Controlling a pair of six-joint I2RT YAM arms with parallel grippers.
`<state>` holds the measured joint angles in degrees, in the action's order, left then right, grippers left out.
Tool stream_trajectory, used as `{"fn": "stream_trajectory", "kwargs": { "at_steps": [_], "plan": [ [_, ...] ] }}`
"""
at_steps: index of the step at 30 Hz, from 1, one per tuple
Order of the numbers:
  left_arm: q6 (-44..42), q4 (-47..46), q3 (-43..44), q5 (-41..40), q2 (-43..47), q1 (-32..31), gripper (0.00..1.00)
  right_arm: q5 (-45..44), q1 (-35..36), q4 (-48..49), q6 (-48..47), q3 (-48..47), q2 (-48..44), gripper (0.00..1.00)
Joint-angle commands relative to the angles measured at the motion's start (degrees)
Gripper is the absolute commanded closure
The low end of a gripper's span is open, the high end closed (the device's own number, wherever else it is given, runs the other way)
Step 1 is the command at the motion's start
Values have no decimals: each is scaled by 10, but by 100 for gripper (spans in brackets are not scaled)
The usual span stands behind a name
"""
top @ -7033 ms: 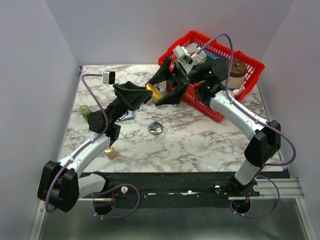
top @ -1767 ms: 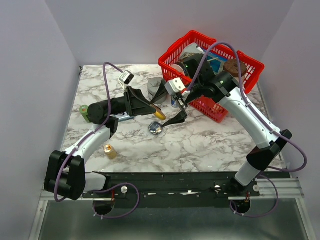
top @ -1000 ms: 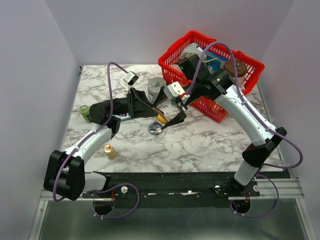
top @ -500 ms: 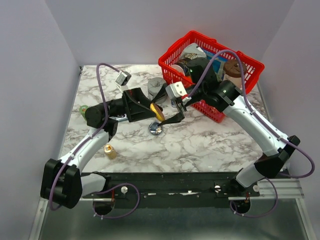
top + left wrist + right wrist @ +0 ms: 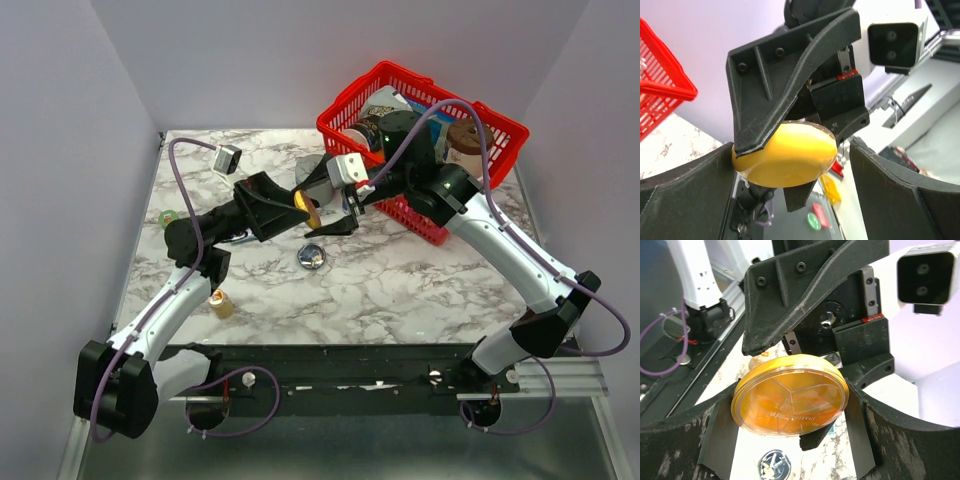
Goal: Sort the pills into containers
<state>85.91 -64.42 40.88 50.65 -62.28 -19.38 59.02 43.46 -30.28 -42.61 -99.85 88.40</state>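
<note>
The translucent orange dish (image 5: 305, 206) hangs tilted in the air over the table's middle, between both grippers. My right gripper (image 5: 336, 213) is shut on it: in the right wrist view the dish (image 5: 790, 392) touches both fingers of the right gripper (image 5: 790, 407). My left gripper (image 5: 292, 203) stands around the same dish (image 5: 785, 160); in the left wrist view the dish touches one finger of the left gripper (image 5: 792, 167) and a gap shows at the other. The silvery dish (image 5: 313, 257) with a dark inside lies on the table below, also in the right wrist view (image 5: 773, 466), with small pale bits in it.
A red wire basket (image 5: 352, 92) with several items stands at the back right. A grey squat cylinder (image 5: 312, 170) sits behind the grippers. A small gold bottle (image 5: 220, 303) and a green item (image 5: 168, 217) are on the left of the marble table (image 5: 400, 290).
The orange dish has been lowered a little and moved slightly to the front. The right gripper is still around it, and the left gripper has opened wider.
</note>
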Motion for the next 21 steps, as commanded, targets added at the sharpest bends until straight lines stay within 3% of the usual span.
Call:
{"fn": "stream_trajectory", "kwargs": {
  "at_steps": [1,21],
  "plan": [
    [-14,14,4,-80,36,-2,1,-58,-1,15,24,16,-1,74],
    [60,42,-14,-151,49,-2,1,-87,2,37,36,15,-1,76]
  ]
}}
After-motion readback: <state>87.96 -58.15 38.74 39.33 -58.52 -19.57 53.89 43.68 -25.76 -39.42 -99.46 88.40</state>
